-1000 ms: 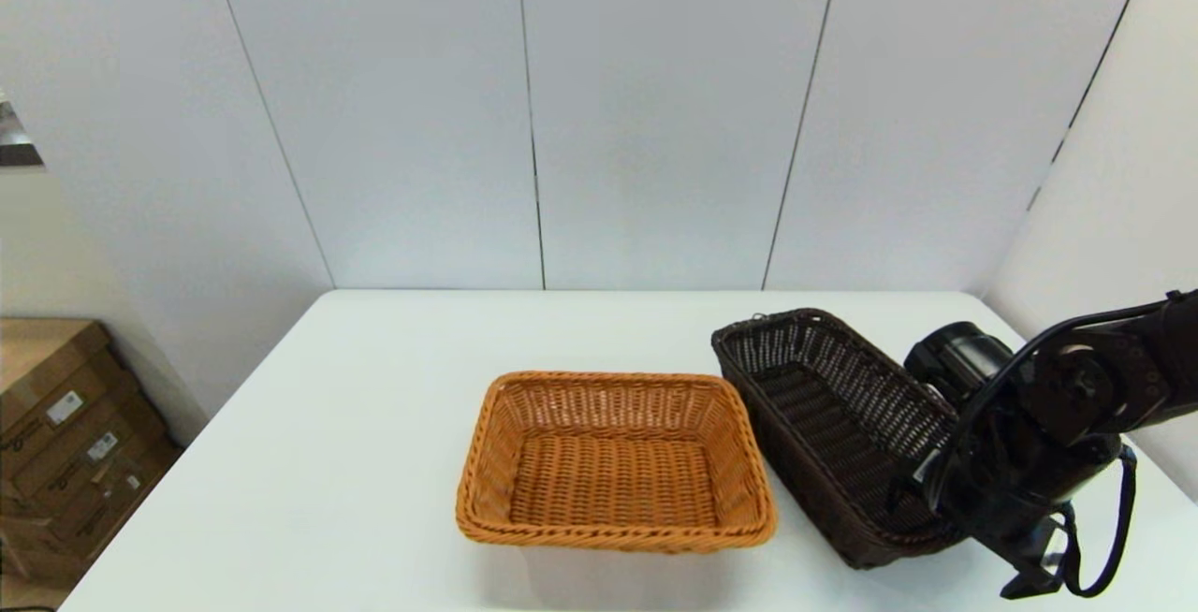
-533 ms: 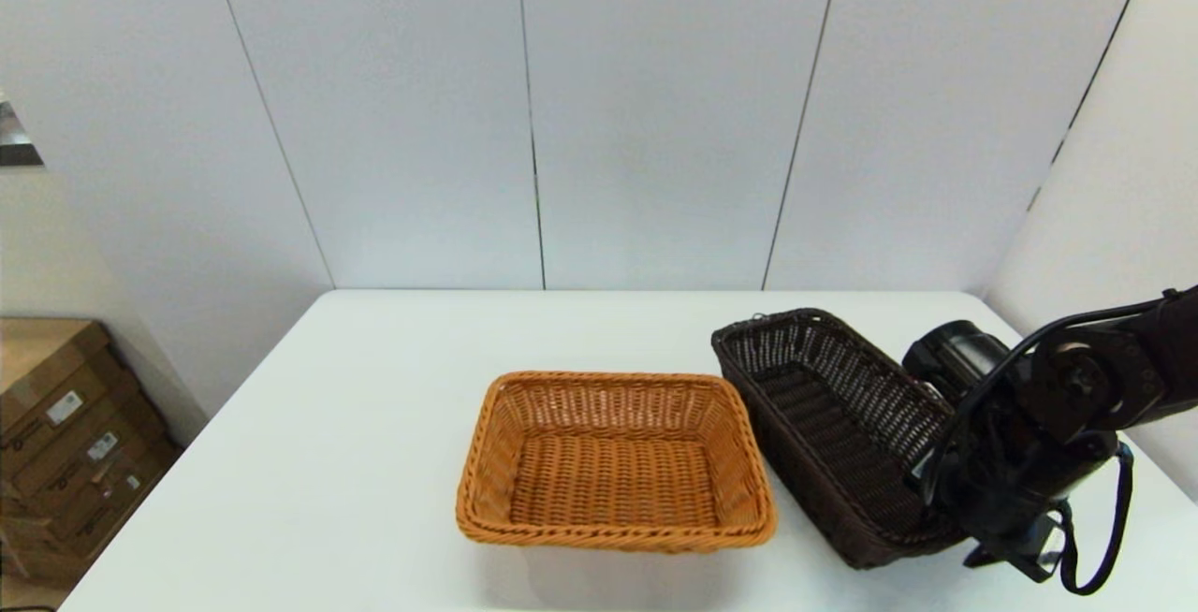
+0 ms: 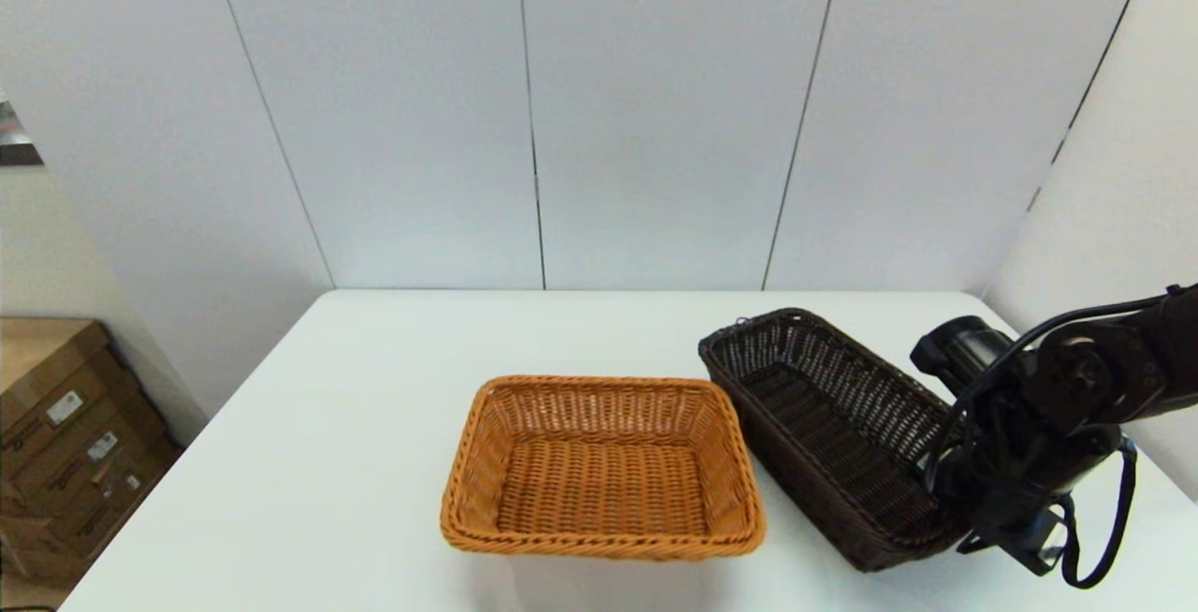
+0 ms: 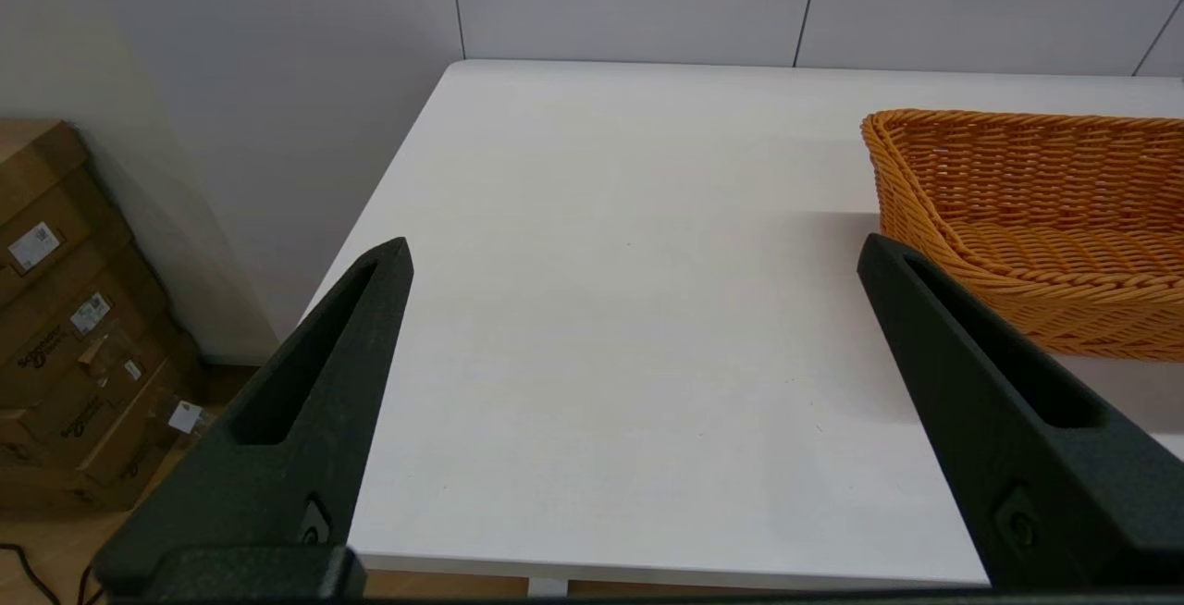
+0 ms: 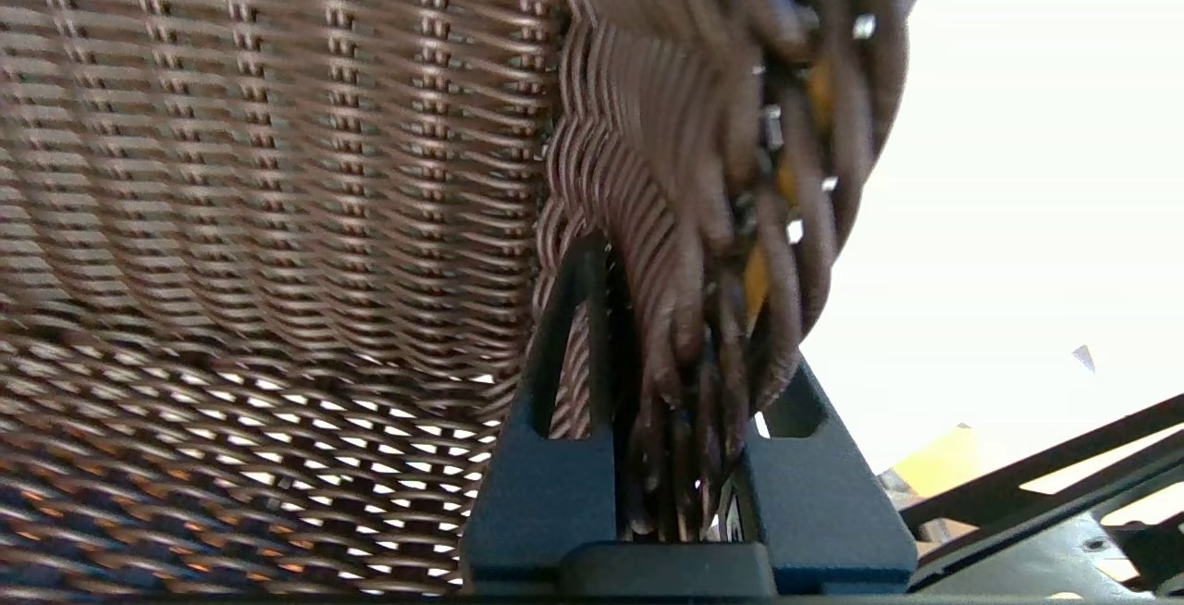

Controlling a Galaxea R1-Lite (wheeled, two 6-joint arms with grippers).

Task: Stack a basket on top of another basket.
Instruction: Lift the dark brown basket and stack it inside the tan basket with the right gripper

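Head view shows the right gripper (image 3: 973, 523) clamped on the near-right rim of the dark basket (image 3: 824, 434), just right of the orange basket (image 3: 599, 472); lift clear, keep it level, centre above, while the left gripper (image 4: 629, 263), spread wide, idles left.

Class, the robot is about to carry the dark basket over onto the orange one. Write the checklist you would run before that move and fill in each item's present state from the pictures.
1. Grip: right gripper is shut on the dark basket's braided rim, one finger on each side of it. Ok.
2. Lift: whether the dark basket's far side is off the table is unclear. Cannot tell.
3. Target: the orange basket sits upright on the table with nothing in it. Ok.
4. Path: the two baskets are very close, the dark one's near edge low beside the orange rim. Not ok; it looks too low to pass over.
5. Left gripper: open, over bare table beside the orange basket, clear of it. Ok.
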